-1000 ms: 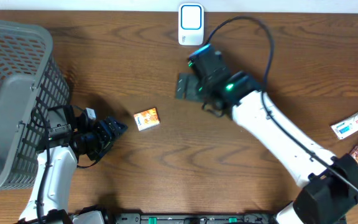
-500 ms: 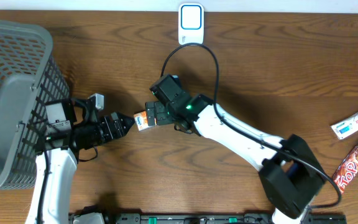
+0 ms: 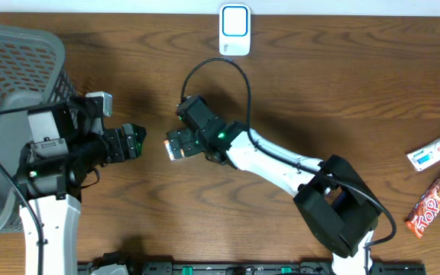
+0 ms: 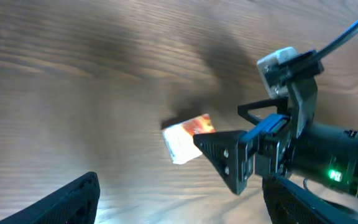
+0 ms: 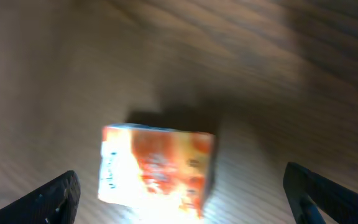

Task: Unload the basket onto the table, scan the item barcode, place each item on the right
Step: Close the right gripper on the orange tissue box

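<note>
The item is a small orange and white box (image 3: 173, 150) lying flat on the wooden table, left of centre. My right gripper (image 3: 177, 143) hangs just over it, open, with one finger on each side and not touching it. The right wrist view shows the box (image 5: 157, 171) blurred and brightly lit between the wide-set jaws (image 5: 185, 208). My left gripper (image 3: 137, 140) is open and empty, a short way left of the box (image 4: 185, 138). A white scanner (image 3: 234, 30) with a blue-rimmed window stands at the back edge.
A large grey mesh basket (image 3: 14, 99) fills the left side behind my left arm. At the far right lie a white packet (image 3: 432, 152) and a red-brown snack bar (image 3: 428, 205). My right arm stretches diagonally across the table's middle.
My right arm has swung left from near the scanner and now sits over the box. My left gripper reached toward the box, then drew back left. The box has barely moved.
</note>
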